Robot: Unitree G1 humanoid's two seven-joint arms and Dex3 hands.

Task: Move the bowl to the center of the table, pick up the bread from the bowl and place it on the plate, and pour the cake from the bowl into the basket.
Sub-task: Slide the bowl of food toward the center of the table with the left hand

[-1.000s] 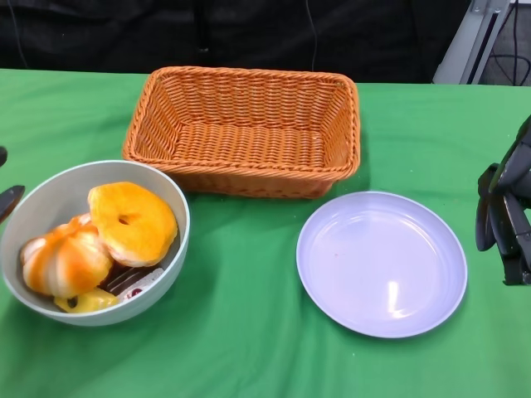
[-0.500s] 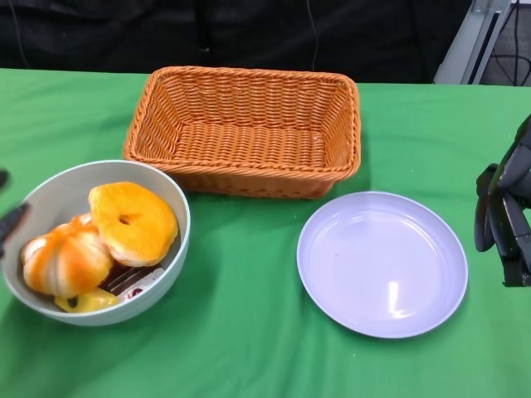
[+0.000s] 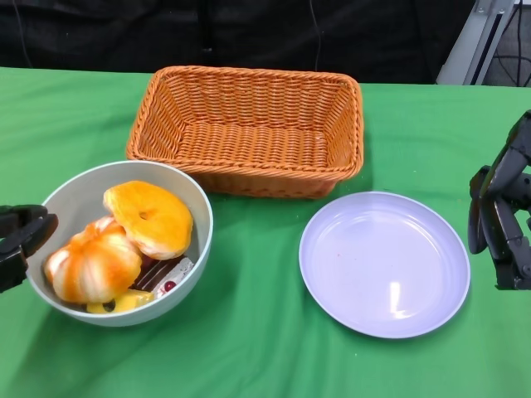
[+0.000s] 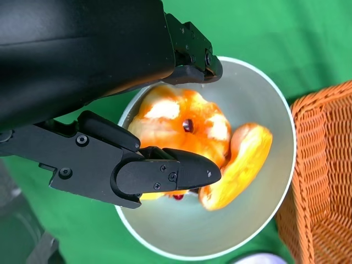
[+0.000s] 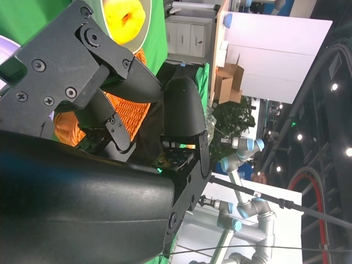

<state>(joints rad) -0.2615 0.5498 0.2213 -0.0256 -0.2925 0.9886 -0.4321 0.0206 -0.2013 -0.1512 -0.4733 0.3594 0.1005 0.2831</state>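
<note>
Bowl (image 3: 124, 242) has slid toward the plate (image 3: 384, 264) compared with a second ago; its rim now overlaps the near wall line of the basket (image 3: 246, 131) more than before. Judged: first step under way, bowl not yet between basket and plate at mid-desk.

Left hand (image 3: 18, 240) at the bowl's outer rim, on the side away from the plate. A second ago only a sliver of it showed at the frame edge; now it is against the bowl. Left wrist view: one finger (image 4: 170, 171) reaches over the rim inside the bowl, another part of the hand (image 4: 190, 55) lies along the rim outside. Fingers apart, straddling the wall; whether they actually clamp it I cannot tell.

Right hand (image 3: 498, 220) beyond the plate's far side from the bowl, off the green desk (image 3: 249, 348) surface, holding nothing, fingers closed. Little changed.

Contents: ring-shaped bread (image 3: 153, 217) leaning on the bowl wall nearest the basket; rounded orange-and-white bread (image 3: 93, 267) beside it, touching; a cake (image 3: 166, 278) lying under both, mostly hidden. Basket and plate hold nothing.

Writing: none legible.
</note>
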